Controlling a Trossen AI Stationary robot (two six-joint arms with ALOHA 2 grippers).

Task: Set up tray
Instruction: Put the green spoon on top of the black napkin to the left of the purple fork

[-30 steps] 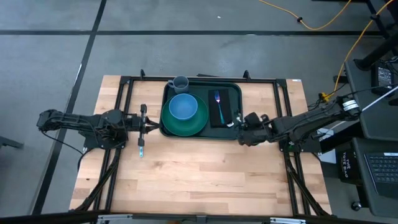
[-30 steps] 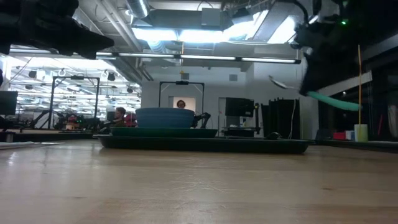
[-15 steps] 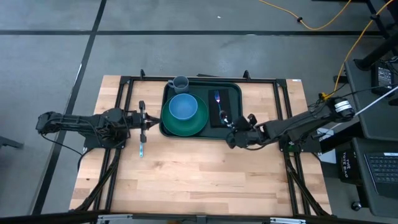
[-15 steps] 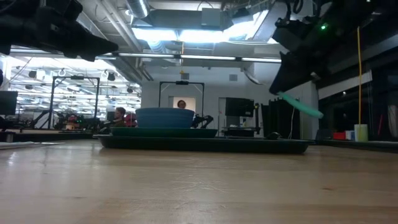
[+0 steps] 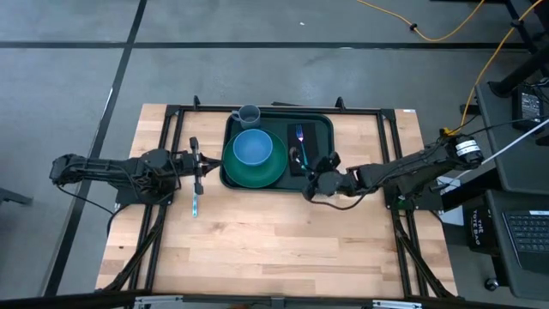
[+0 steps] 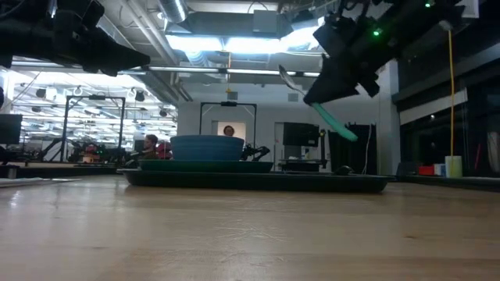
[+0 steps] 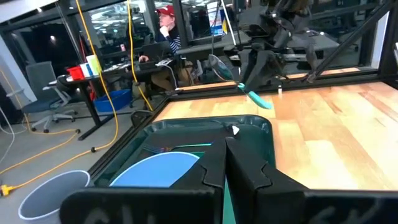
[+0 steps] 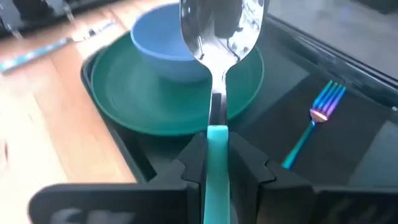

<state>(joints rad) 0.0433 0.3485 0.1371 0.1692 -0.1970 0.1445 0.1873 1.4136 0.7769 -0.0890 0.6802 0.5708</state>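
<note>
Two fingers of your right gripper (image 8: 216, 163) are clamped on the teal handle of a spoon (image 8: 217, 43), bowl end forward, so the shiny bowl leads the way over the tray (image 5: 321, 187). In the high view this gripper (image 5: 314, 184) sits at the tray's near right corner, beside the black napkin (image 5: 310, 148) where a fork (image 5: 299, 137) with a blue-violet sheen already lies. Carrying the spoon raised, as the low view shows (image 6: 328, 117), probably keeps it from catching the rim before it goes down next to the fork.

The tray rests at the table's far middle, holding a green plate (image 5: 257, 172) with a blue bowl (image 5: 252, 148) on it; a grey cup (image 5: 249, 115) stands at the far left corner.

Your left gripper (image 5: 197, 164) waits just left of the tray, its fingers pressed together with nothing between them, near a blue-handled utensil (image 5: 195, 205) on the wood.

White printed lettering shows on the dark box beside the laptop.
</note>
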